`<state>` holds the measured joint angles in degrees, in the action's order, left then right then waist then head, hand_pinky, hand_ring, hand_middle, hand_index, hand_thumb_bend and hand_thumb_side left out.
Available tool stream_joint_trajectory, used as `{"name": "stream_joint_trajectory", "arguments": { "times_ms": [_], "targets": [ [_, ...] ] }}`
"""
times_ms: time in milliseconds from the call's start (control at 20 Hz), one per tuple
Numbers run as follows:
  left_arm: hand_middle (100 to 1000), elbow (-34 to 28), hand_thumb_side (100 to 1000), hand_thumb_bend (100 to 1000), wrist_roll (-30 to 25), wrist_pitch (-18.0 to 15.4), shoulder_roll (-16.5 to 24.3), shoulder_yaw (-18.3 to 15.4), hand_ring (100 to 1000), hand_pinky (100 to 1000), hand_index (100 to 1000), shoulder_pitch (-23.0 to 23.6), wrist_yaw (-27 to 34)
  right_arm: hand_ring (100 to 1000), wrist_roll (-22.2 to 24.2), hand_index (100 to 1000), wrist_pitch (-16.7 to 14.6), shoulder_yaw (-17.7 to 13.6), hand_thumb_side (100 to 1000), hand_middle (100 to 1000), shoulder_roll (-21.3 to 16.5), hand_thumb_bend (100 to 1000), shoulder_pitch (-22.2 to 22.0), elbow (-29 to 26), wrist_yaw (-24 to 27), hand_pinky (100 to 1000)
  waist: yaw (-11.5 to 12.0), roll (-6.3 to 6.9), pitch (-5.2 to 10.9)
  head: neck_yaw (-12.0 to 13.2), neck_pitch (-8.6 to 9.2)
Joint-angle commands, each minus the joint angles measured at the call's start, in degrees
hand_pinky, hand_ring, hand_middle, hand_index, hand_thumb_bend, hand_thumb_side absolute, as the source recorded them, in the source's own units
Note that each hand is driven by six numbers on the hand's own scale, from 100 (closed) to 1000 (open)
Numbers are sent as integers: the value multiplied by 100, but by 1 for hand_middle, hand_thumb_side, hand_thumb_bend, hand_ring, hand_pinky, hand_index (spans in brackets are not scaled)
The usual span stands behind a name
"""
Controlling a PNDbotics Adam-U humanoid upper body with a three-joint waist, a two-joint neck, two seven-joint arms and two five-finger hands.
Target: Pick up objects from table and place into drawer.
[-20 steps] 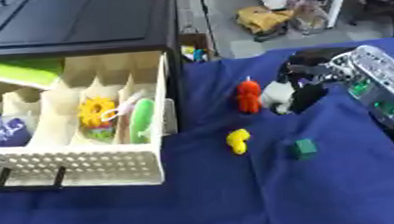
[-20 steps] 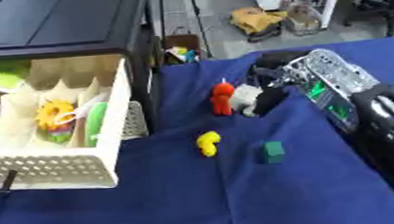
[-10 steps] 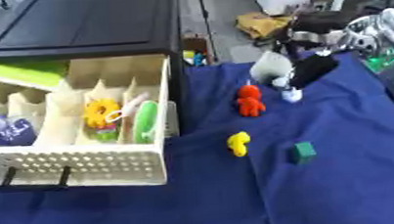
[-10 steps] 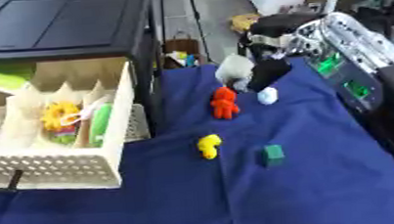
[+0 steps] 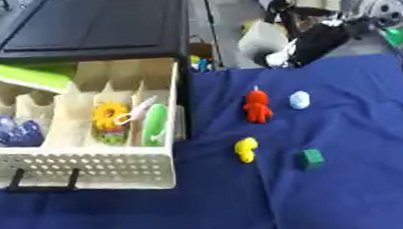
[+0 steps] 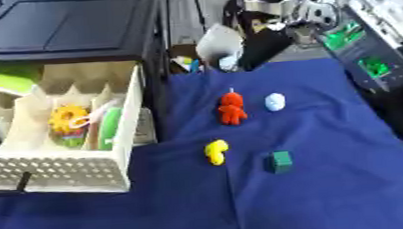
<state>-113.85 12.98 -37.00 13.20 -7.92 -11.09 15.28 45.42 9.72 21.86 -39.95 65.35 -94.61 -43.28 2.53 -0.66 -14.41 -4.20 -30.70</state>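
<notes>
Your right hand is up at about 1 o'clock, raised over the far edge of the bench; it's blurred, so can't tell if the fingers are curled or straight, or whether the pale shape just left of it is held. Left hand isn't in either view. On the blue cloth, 4 small objs lie apart from each other: red figure near centre, pale blue-white lump just beside it at 3 o'clock, yellow piece at 6 o'clock from the red one, and green cube at roughly 4 o'clock from the yellow piece. None of them is touched by the hand. The cream drawer stands pulled out at 9 o'clock under a black cabinet, w/ perforated front and dividers. Inside: green stick-like obj in the rightmost slot, yellow flower-shaped toy next slot over, blue-white thing far left, and a lime-green flat item tilted at the back.
</notes>
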Motion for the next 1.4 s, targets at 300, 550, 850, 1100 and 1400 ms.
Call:
{"name": "stream_joint_trajectory", "arguments": {
  "times_ms": [300,550,850,1100,1400],
  "targets": [
    [725,-74,1000,393,-7,28,177,4,715,488,818,-21,72,713,169,605,216,-35,665,385,499,355,584,-299,70,663,108,-29,163,-31,-26],
    [725,-74,1000,393,-25,38,178,13,715,488,818,-18,107,708,201,601,215,-6,667,381,889,357,818,-158,28,661,187,-40,188,-68,-33],
    [725,-74,1000,393,-51,49,160,27,715,488,818,-21,145,699,212,593,195,16,661,372,1326,367,951,79,-14,658,288,-32,200,-134,-25],
    [725,-74,1000,392,-75,58,139,39,716,488,819,-42,172,696,217,590,173,62,648,370,1641,374,971,314,-61,655,346,-25,183,-188,-8],
    [726,-74,1000,391,-104,69,107,51,716,488,819,-73,184,703,252,601,106,186,612,382,1956,391,953,654,-210,656,432,-28,134,-238,7]
  ]
}}
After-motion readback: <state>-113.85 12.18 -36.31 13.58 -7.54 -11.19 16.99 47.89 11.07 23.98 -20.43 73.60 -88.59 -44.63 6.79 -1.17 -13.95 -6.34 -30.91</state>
